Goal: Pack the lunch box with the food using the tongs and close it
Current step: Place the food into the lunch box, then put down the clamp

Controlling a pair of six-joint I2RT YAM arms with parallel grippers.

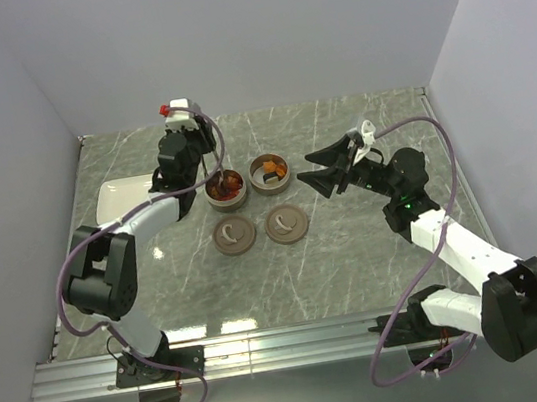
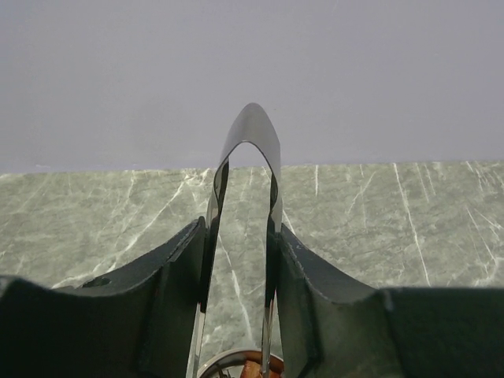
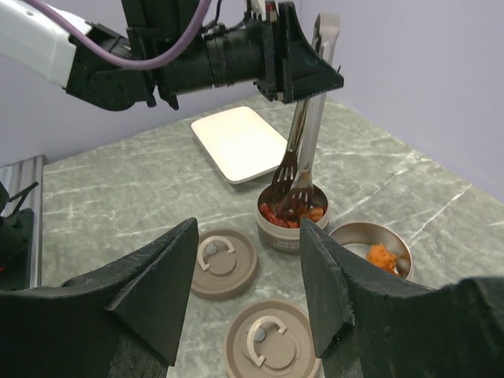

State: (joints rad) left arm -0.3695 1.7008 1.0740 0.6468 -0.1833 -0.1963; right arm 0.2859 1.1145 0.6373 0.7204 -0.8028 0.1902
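Observation:
The lunch box is two round metal tins. The left tin (image 1: 226, 189) (image 3: 293, 228) holds red-brown food (image 3: 276, 214). The right tin (image 1: 270, 173) (image 3: 346, 235) holds orange food (image 3: 381, 256). My left gripper (image 1: 198, 169) (image 2: 240, 236) is shut on the metal tongs (image 2: 252, 126) (image 3: 303, 150), its fingers pressing both tong arms. The slotted tong tips stand slightly apart inside the left tin, on the food. My right gripper (image 1: 313, 174) (image 3: 248, 228) hangs open and holds nothing, to the right of the tins.
Two brown lids (image 1: 234, 233) (image 1: 286, 224) lie flat in front of the tins, handles up. A white rectangular plate (image 1: 121, 196) (image 3: 239, 140) sits to the left, behind my left arm. Walls close off the table's far and side edges.

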